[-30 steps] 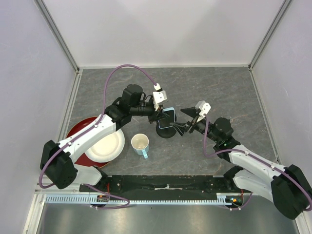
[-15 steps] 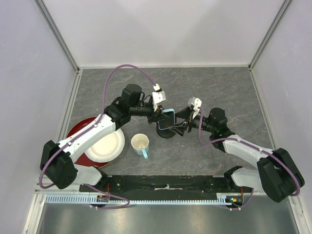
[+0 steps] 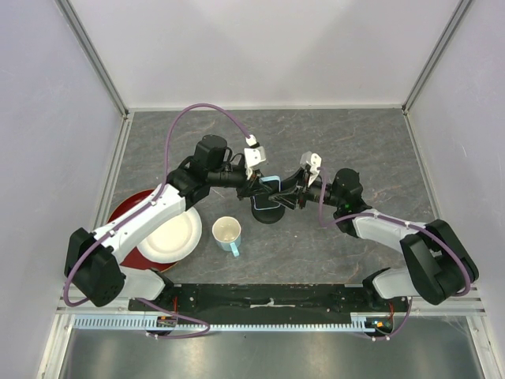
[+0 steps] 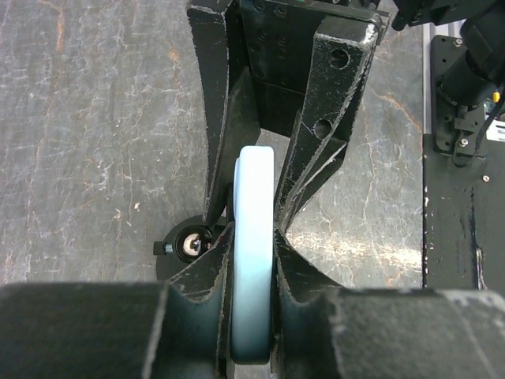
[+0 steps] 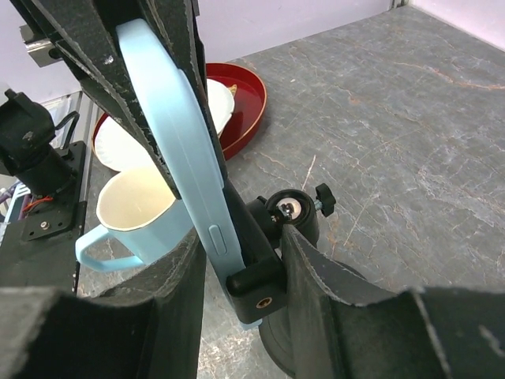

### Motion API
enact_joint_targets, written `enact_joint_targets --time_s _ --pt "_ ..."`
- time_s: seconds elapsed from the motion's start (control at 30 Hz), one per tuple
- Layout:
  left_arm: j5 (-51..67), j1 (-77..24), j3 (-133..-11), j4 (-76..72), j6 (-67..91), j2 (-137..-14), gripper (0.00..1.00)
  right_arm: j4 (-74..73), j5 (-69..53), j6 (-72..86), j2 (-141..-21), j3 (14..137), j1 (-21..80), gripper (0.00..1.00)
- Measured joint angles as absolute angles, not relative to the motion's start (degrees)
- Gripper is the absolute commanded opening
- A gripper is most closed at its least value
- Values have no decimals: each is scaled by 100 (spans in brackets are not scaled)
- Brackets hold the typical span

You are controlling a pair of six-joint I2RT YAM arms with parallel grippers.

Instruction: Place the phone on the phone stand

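Phone (image 5: 177, 134) stands on edge over phone stand (image 3: 268, 215), lower end at the holder. Left gripper (image 4: 252, 260) is clamped tight on its faces. Right gripper (image 5: 243, 246) is part-spread, straddling phone edge and holder; contact unclear. Cup (image 3: 227, 231) is near the base, with plates behind.

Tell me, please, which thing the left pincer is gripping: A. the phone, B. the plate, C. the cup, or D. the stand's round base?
A: in the left wrist view the left pincer is clamped on both sides of the phone, whose light blue edge runs up between its fingers.
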State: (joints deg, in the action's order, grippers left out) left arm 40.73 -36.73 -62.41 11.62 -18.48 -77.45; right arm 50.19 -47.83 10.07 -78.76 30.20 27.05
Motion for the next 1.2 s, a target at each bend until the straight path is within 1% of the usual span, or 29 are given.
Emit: enact_joint_targets --time_s 0.13,0.33,0.43,0.47,0.5,0.57,0.6,0.73,0.77,0.8,0.83,0.9,1.07,1.2 --pt "3874 -3658 -6241 1157 -1809 -7730 2 4884 -4394 943 -7885 3085 2858 0" --pt "3708 -3607 -6243 1179 -1739 -7717 2 4936 -2816 880 -7585 2812 3487 0" --pt "3765 -3607 -6246 1190 -1739 -7717 3 5022 -2333 880 -7467 2668 3682 0" --pt "3776 -3607 -6252 1197 -1739 -7719 6 5028 -2237 875 -7454 2657 3704 0" --pt "3780 -3607 -6254 1199 -1739 -7721 20 5028 -2196 875 -7450 2648 3715 0" --pt "3776 -3607 -6263 1216 -1739 -7723 35 5028 -2126 873 -7419 2626 3745 0" --pt "3747 -3607 -6263 1219 -1732 -7723 45 5017 -2088 864 -7397 2615 3760 0" --pt "3310 -3664 -6302 1122 -1535 -7765 55 4987 -1787 886 -7323 2558 3911 0" --pt "3232 -3686 -6305 1100 -1474 -7771 59 4989 -1741 904 -7301 2532 3920 0" --pt "3157 -3693 -6305 1094 -1424 -7771 68 4993 -1691 928 -7266 2497 3935 0" --pt "3089 -3708 -6305 1076 -1378 -7769 69 5002 -1649 947 -7220 2456 3951 0" --pt "2910 -3712 -6294 1000 -1267 -7741 75 5006 -1557 972 -7140 2392 3975 0" --pt "2543 -3691 -6082 716 -1037 -7310 78 5028 -1347 1015 -7052 2303 4012 0" --pt "2351 -3682 -5977 438 -926 -6895 78 5070 -1210 1041 -7030 2263 4029 0"
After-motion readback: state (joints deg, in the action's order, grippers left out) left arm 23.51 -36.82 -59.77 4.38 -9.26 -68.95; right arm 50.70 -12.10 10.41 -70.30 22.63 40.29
